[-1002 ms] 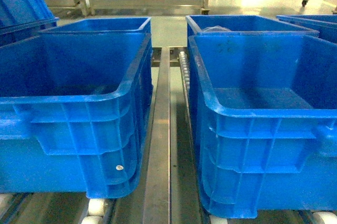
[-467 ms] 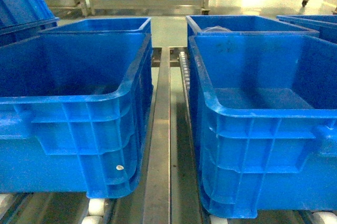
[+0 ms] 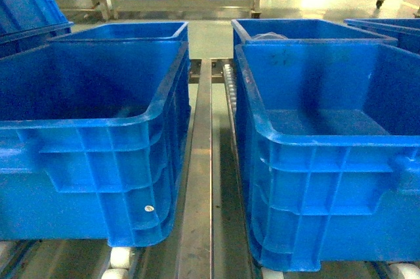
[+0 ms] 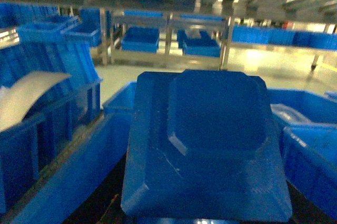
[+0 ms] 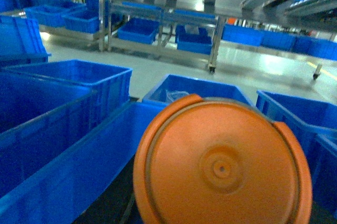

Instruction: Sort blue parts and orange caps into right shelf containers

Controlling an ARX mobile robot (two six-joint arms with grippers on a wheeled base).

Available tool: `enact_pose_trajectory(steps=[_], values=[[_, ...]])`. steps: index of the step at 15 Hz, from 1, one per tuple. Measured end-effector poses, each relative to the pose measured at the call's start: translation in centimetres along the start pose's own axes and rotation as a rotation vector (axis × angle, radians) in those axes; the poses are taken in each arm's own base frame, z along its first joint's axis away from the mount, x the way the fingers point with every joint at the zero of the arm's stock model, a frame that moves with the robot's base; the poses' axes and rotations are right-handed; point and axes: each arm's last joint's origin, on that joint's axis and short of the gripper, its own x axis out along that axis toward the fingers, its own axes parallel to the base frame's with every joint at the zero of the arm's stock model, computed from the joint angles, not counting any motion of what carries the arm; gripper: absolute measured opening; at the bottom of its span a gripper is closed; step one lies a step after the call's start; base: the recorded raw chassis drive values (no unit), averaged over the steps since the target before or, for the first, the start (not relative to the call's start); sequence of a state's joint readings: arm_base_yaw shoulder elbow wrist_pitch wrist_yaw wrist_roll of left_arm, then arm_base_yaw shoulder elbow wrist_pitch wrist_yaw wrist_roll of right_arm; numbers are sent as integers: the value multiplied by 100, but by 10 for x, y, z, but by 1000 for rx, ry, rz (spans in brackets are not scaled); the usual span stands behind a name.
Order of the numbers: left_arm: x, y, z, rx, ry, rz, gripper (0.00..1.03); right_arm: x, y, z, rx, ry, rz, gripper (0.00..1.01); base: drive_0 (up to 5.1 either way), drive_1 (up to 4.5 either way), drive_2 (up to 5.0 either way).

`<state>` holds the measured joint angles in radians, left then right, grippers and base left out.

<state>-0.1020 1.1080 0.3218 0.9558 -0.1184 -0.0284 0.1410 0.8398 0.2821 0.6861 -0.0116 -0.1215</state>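
Your wrist views are mostly blocked: a blue part [image 4: 210,145] fills the left, an orange cap [image 5: 221,166] the right. Each hand is holding its item. Crates [image 3: 328,141] sit cut off.

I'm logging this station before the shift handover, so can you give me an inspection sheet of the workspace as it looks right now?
Surface: steel roller rails carry the crates.
Job's things: front left crate and front right crate look empty; blue part fills the left wrist view, orange cap the right wrist view.
Clutter: pale, unclear item in the rear right crate.
Grippers: left holds the blue part, right the orange cap.
Cables: nothing seen.
Surroundings: metal racks with more blue bins across a shiny floor.
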Motion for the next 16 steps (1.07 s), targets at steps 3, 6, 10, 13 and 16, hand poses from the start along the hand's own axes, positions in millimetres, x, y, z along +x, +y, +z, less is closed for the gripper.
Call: enact_pose_trajectory(steps=[3,6,10,13,16], values=[[81,-9,-39,-3,217,-4,44,81,-3,-32,34,140,-29,46,0,0,0],[89,-10,-39,-22,211,-23,75,93,-1,-60,59,226,-26,81,0,0,0],[71,-10,-38,-19,221,-18,98,88,-2,-46,79,167,-10,98,0,0,0],[66,-12,-29,-35,185,-40,98,83,-4,-40,75,148,-42,98,0,0,0],[43,-4,-34,15,173,-12,74,50,-8,-49,96,150,-139,65,0,0,0]])
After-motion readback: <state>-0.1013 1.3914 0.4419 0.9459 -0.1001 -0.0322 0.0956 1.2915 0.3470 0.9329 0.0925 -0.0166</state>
